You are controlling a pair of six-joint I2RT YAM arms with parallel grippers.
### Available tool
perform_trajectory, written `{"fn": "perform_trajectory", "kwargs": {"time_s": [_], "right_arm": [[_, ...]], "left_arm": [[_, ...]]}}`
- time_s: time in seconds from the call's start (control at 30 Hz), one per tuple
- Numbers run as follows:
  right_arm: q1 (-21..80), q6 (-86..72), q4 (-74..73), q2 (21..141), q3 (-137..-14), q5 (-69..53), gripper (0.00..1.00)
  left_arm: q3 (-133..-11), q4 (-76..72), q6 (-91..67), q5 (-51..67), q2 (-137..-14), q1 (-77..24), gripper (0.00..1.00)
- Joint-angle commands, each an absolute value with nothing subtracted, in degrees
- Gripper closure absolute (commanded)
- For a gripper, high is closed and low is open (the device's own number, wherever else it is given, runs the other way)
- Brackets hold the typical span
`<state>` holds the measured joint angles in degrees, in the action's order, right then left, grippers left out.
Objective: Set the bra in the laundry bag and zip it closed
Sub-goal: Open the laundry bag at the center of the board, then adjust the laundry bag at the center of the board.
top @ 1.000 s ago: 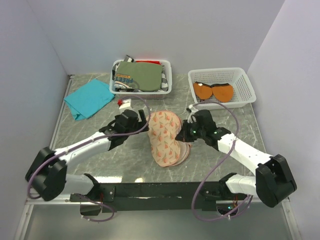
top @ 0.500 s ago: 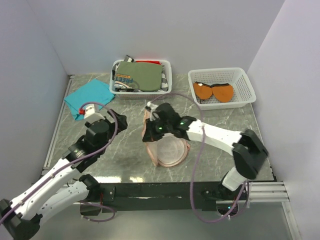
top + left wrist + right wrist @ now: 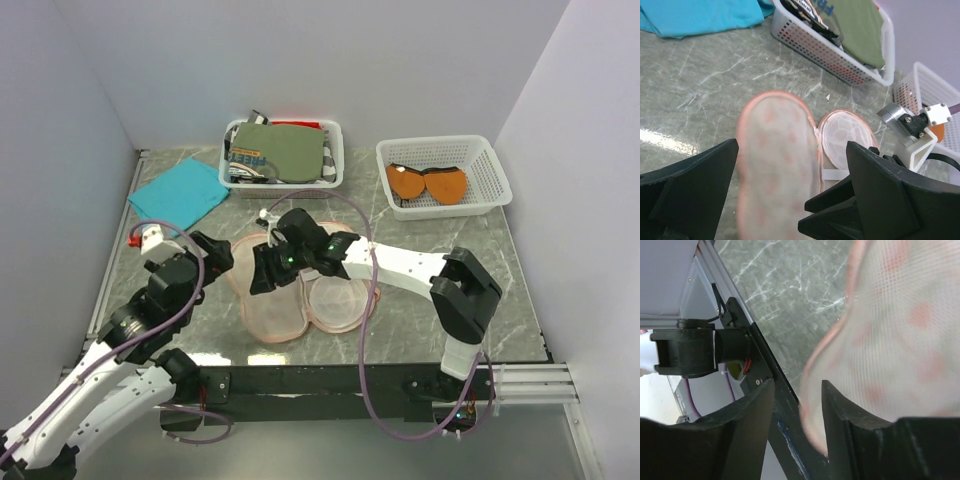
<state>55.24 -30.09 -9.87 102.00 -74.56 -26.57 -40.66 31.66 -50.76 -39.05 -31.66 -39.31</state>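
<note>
1. Bag [image 3: 335, 300]: pinkish-beige w/ a darker pink rim. It lies open on the table [image 3: 450, 250], centre, as two lobed halves side by side, joined along the middle. In the L wrist view the right half [image 3: 845, 145] shows a white honeycomb mesh lining.

2. Bra [image 3: 428, 183]: rust-orange, two rounded cups, dark strap at the left cup. It sits in the white basket [image 3: 490, 165] at back right, well apart from the bag.

3. R gripper [image 3: 262, 275]: over the upper part of the bag's left half. In the R wrist view its jaws [image 3: 796, 390] stand partly apart. The bag's rim runs through the gap and is not pinched, so the grip is released.

4. L gripper [image 3: 212, 255]: just left of the bag, jaws spread wide, grasping nothing. In the L wrist view [image 3: 792, 150] the bag lies below the gap.

5. Visibility limits:
- Top view: the R gripper covers the top of the left half.
- L wrist view: the left half is blurred and its print is indistinct.
- R wrist view: only mesh and rim show, cut off at the top and right.
- Zipper: cannot be made out in any view.
</note>
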Motion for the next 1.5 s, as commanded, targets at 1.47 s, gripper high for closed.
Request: {"fn": "perform_trajectory", "kwargs": {"time_s": [1.47], "right_arm": [[26.63,-30.59,-2.99,92.9,-46.05,-22.49,0.44]], "left_arm": [[-34.46,0.35,-47.29,-20.31,-78.05,-31.13,0.04]]}}
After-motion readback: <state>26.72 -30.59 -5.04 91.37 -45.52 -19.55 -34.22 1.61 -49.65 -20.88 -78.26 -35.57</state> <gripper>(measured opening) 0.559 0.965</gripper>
